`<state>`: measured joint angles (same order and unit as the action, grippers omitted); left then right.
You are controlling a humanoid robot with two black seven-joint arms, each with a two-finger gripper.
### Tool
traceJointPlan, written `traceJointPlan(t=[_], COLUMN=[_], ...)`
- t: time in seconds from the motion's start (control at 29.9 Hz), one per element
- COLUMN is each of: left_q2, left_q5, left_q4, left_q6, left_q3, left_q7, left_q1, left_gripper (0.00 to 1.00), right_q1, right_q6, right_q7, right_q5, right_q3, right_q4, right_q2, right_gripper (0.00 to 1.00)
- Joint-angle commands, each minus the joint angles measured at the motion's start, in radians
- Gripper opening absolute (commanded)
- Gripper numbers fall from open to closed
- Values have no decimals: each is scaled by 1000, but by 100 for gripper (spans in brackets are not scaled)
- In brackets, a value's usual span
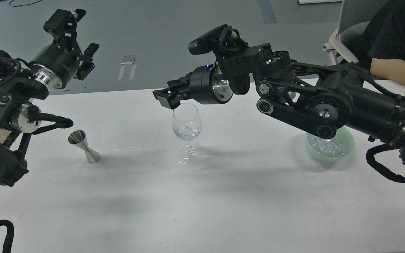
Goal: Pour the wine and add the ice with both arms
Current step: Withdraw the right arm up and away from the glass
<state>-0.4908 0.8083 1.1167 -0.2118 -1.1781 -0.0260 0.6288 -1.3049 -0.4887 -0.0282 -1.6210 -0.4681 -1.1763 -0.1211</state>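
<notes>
A clear wine glass (187, 121) stands upright mid-table. One small clear ice cube (187, 130) lies in its bowl, in a trace of clear, barely visible wine. My right gripper (164, 97) hovers just above and left of the glass rim, apart from it; its fingers look parted and empty. My left gripper (77, 37) is held high at the far left, wide open and empty, well away from the glass. A pale green bowl (346, 149) with several ice cubes (327, 147) sits on the right, partly hidden behind my right arm.
A silver steel jigger (84, 147) stands on the white table (202, 203) at the left, under my left arm. A seated person's forearm (397, 72) rests at the table's far right corner, with a chair behind it.
</notes>
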Motion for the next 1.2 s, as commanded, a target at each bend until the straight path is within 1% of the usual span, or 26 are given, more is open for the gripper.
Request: traceJointPlan(t=[0.0,0.03,0.07,0.17,0.3,0.33,0.43,0.5,0.53,0.6,0.67,0.73,0.8,0.83,0.94,1.07,1.1,1.17], left_q2=[5,5,6,11,32,34,37,52,73,97,118,123,127,129,150,150,153,163], left_q5=[-1,-1,-3,-9,-18,-20,-23,-44,-70,-104,-153,-201,-213,-224,-227,-227,-228,-238], left_q4=[0,0,-1,-6,-15,-17,-20,-41,-79,-115,-141,-150,-158,-178,-250,-299,-319,-340], left_q6=[0,0,0,2,6,8,11,11,11,15,22,38,45,48,48,43,37,31], left_q3=[0,0,0,0,0,0,-3,-5,-5,-3,-8,-12,-15,-15,-11,-3,-3,-5], left_q7=[0,0,0,1,3,11,12,12,14,15,15,21,41,69,122,130,129,123], left_q1=[-1,-1,-3,-1,-1,-1,-1,-1,2,9,12,12,12,15,45,72,77,77], left_gripper=[98,98,98,98,98,98,98,98,98,98,98,98,98,98,98,98,98,98], right_q1=[-49,-56,-68,-71,-63,-56,-16,41,82,117,154,196,217,234,263,292,317,355], right_q6=[0,0,0,0,0,0,0,0,0,0,85,247,315,361,378,390,400,400], right_q7=[1,1,1,1,1,1,2,2,4,7,5,2,2,2,2,14,14,16], right_q5=[50,58,68,75,76,75,88,128,168,217,298,390,440,491,610,760,821,898], right_q3=[-84,-96,-130,-225,-363,-409,-496,-567,-608,-642,-659,-658,-658,-658,-658,-672,-673,-682], right_q4=[15,23,42,99,198,226,299,311,310,308,314,316,316,317,329,382,388,391], right_q2=[-29,-37,-48,-52,-60,-60,-54,-52,-49,-48,-45,-45,-40,-31,-29,6,30,40], right_gripper=[78,84,96,100,100,100,100,100,100,100,100,100,100,100,100,100,100,100])
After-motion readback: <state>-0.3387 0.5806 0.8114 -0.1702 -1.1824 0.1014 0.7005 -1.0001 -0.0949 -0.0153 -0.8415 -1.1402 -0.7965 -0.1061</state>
